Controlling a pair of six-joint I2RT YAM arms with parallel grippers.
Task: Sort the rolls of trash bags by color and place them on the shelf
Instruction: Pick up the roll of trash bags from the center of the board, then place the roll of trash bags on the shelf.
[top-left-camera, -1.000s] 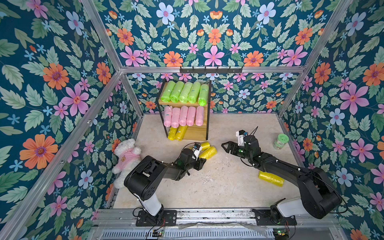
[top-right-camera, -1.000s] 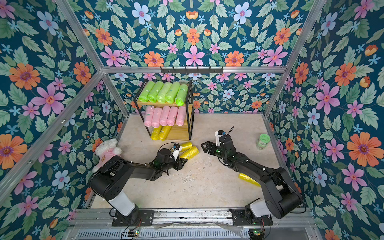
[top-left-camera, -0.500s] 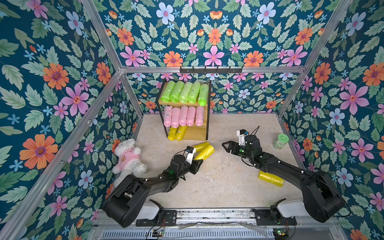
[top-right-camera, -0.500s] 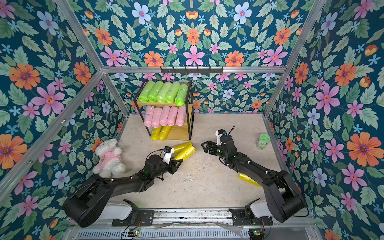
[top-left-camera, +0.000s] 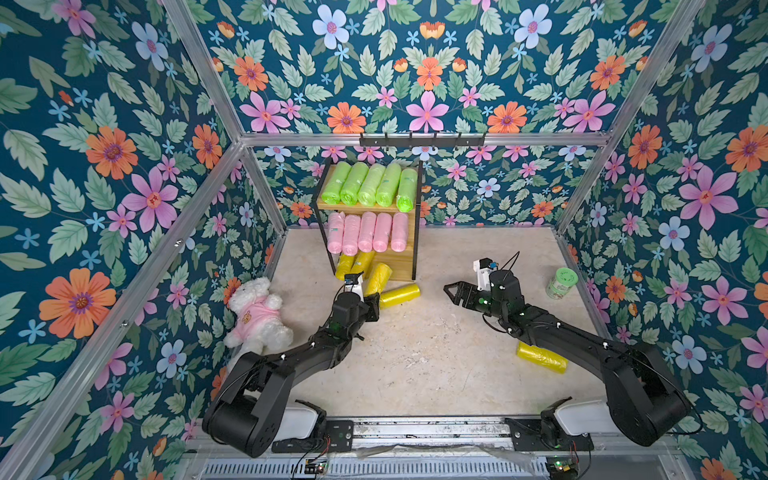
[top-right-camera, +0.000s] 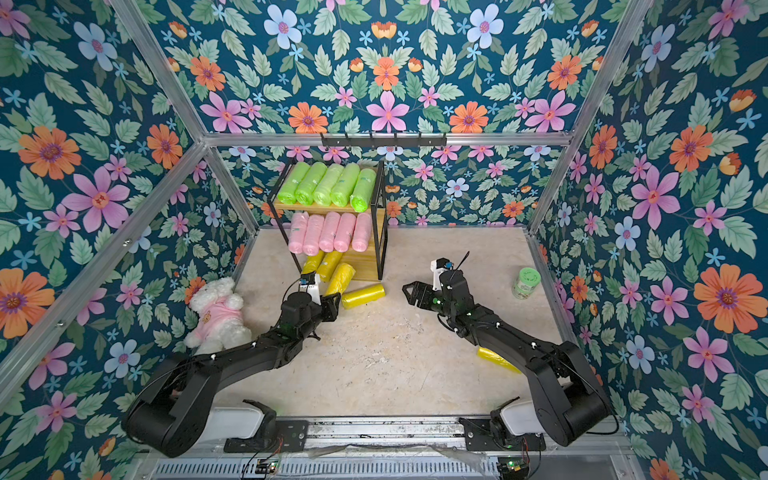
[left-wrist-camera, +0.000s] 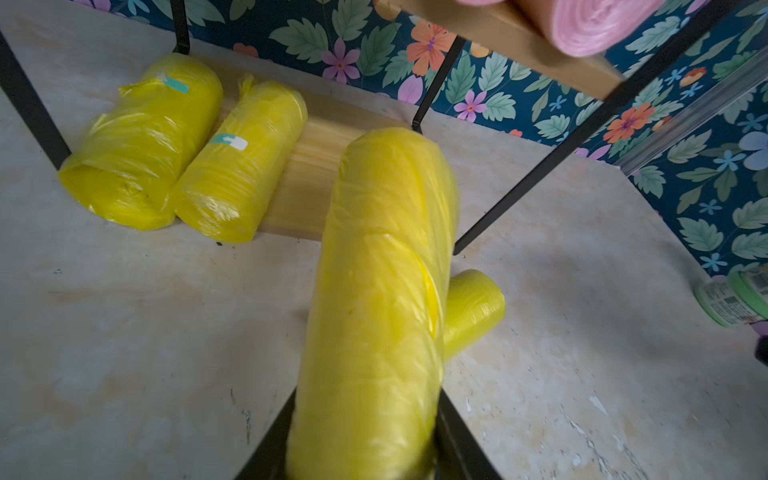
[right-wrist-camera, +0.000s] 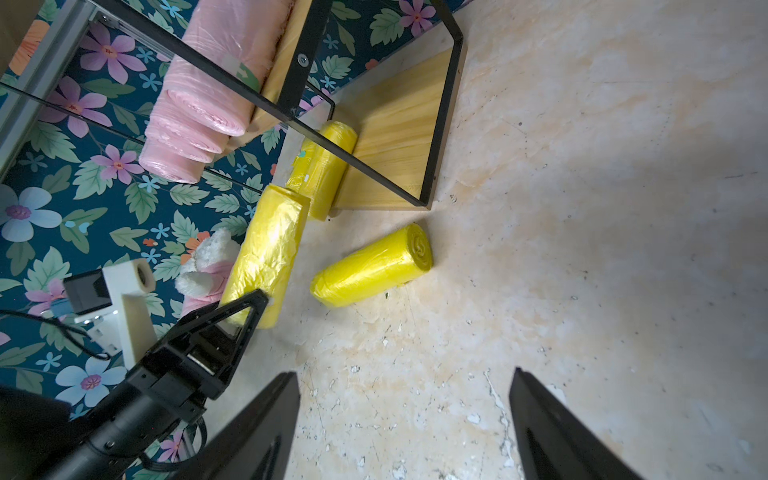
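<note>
1. The left arm (top-left-camera: 316, 353) and right arm (top-left-camera: 582, 336) are matte black, with rounded tubular links and bulky cylindrical shoulder joints.
2. Each stands on a white base (top-left-camera: 303, 419) fixed to a black plate.
3. Small white dots mark the links, and a green light (top-left-camera: 482, 300) glows near each wrist.
4. Each wrist has a white bracket (right-wrist-camera: 129, 291) carrying a small black camera, with a thin black cable (top-left-camera: 509, 259).
5. The jaws are black, triangular and open-framed.

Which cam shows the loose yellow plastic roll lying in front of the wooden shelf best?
Right wrist: the loose yellow crinkly plastic roll lies whole and unobstructed, coiled end visible. Left wrist shows only one end behind the held yellow roll in the left pincer. Both top views show it only small.
</note>
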